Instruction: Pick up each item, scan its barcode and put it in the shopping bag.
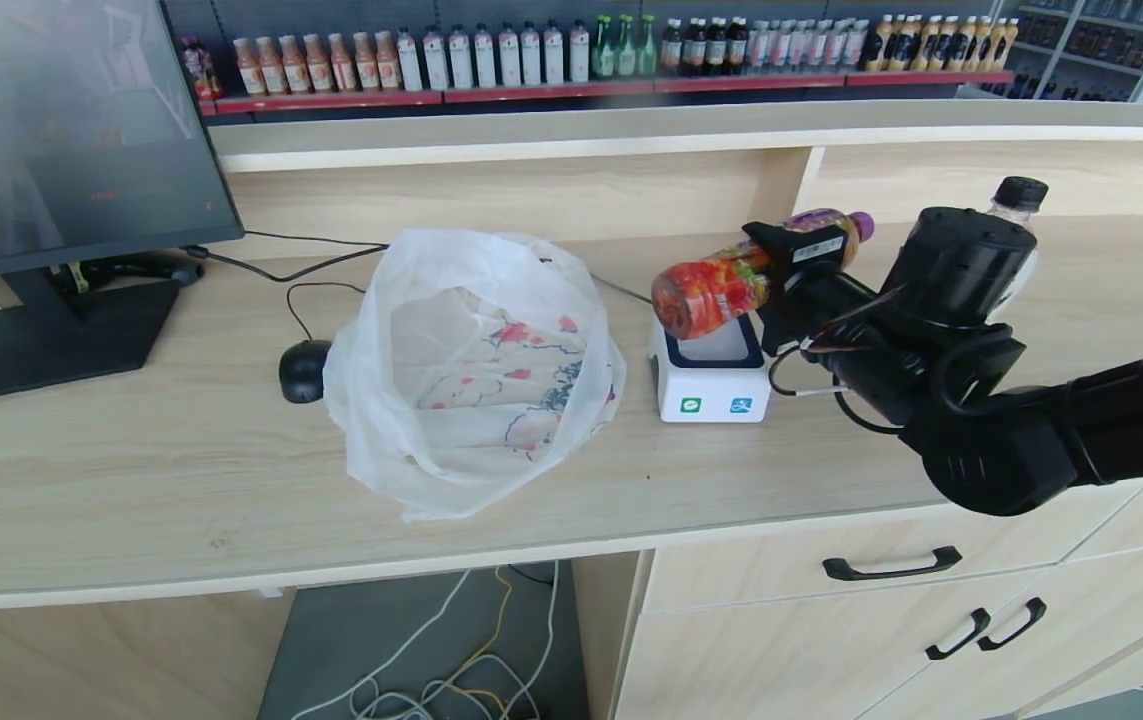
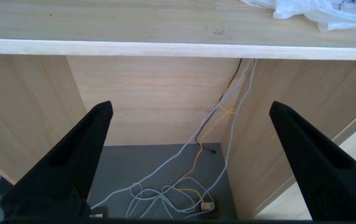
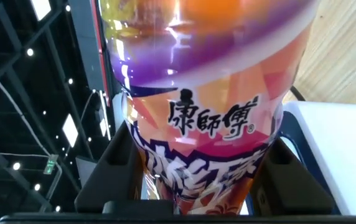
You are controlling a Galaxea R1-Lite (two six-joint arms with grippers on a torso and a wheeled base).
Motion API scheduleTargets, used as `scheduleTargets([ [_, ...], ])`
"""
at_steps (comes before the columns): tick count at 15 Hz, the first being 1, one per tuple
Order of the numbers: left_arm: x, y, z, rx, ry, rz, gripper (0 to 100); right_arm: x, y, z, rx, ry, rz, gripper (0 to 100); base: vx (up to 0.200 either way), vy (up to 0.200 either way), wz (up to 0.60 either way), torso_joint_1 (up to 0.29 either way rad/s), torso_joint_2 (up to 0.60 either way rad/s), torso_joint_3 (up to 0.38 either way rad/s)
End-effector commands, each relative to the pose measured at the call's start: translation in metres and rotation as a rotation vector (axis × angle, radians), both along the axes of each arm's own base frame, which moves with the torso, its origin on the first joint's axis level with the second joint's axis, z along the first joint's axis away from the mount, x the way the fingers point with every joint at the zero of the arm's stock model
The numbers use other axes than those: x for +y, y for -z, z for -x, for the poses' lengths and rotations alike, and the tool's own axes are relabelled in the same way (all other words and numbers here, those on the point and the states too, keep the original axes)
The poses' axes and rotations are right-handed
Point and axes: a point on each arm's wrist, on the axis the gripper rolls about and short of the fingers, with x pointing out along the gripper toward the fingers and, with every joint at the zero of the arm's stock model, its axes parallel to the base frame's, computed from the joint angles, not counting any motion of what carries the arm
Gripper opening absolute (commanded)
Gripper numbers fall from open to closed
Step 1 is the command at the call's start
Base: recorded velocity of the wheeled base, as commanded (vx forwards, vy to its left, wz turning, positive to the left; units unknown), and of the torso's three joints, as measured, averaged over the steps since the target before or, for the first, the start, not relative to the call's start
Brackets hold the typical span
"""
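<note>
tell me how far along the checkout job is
Done: nothing surely bagged; what the shopping bag holds is unclear. In hand: the right gripper holds a drink bottle sideways over the scanner. Left: bagging it, then the black-capped bottle standing on the counter.

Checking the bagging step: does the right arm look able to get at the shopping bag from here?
Probably yes. The right tool holds the bottle over the scanner, and the shopping bag sits open just beside it on the counter, with nothing between them.
</note>
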Motion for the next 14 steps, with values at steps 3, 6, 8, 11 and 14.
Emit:
scheduleTargets([
  [3, 0.0, 0.0, -0.0001, 0.002, 0.0, 0.0, 100, -0.0024, 0.0051, 0.0001, 0.005, 0.005, 0.003, 0, 0.0, 0.0, 0.0, 0.0, 0.0, 0.0],
  [6, 0.0, 0.0, -0.0001, 0.002, 0.0, 0.0, 100, -0.0027, 0.01, 0.0008, 0.019, 0.005, 0.009, 0, 0.0, 0.0, 0.0, 0.0, 0.0, 0.0],
  [8, 0.0, -0.0001, -0.0001, 0.0, 0.0, 0.0, 100, -0.0028, 0.0104, 0.0009, 0.02, 0.005, 0.01, 0, 0.0, 0.0, 0.0, 0.0, 0.0, 0.0],
  [11, 0.0, 0.0, -0.0001, 0.002, 0.0, 0.0, 100, -0.0027, 0.01, 0.0008, 0.019, 0.005, 0.009, 0, 0.0, 0.0, 0.0, 0.0, 0.0, 0.0],
  [14, 0.0, 0.0, -0.0001, 0.002, 0.0, 0.0, 100, -0.0025, 0.0111, 0.0002, 0.021, 0.005, 0.01, 0, 0.0, 0.0, 0.0, 0.0, 0.0, 0.0],
])
